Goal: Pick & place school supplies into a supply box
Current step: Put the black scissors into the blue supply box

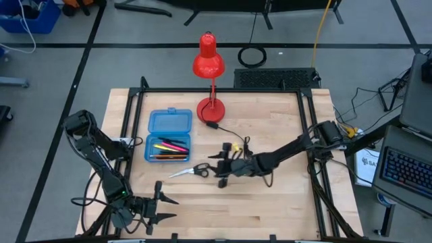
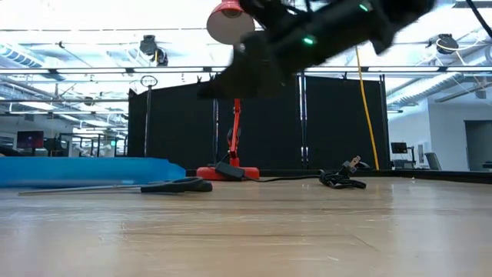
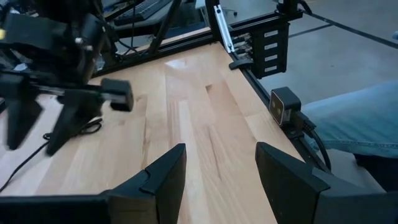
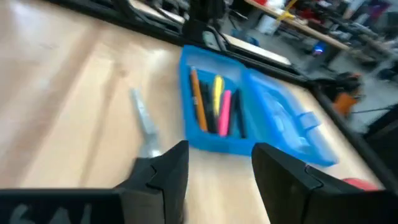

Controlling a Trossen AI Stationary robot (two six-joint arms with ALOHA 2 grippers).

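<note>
The right gripper [image 1: 221, 170], fingers parted and empty, hovers beside the scissors [image 1: 183, 172] at frame centre. Pencils and pens [image 1: 169, 148] fill the blue supply box [image 1: 169, 135]; the left gripper [image 1: 159, 206] waits half open, lower left

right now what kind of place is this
Probably a robotics lab or workshop: a framed wooden work table, black curtain partitions behind it, and monitors on benches under open ceiling lights.
</note>
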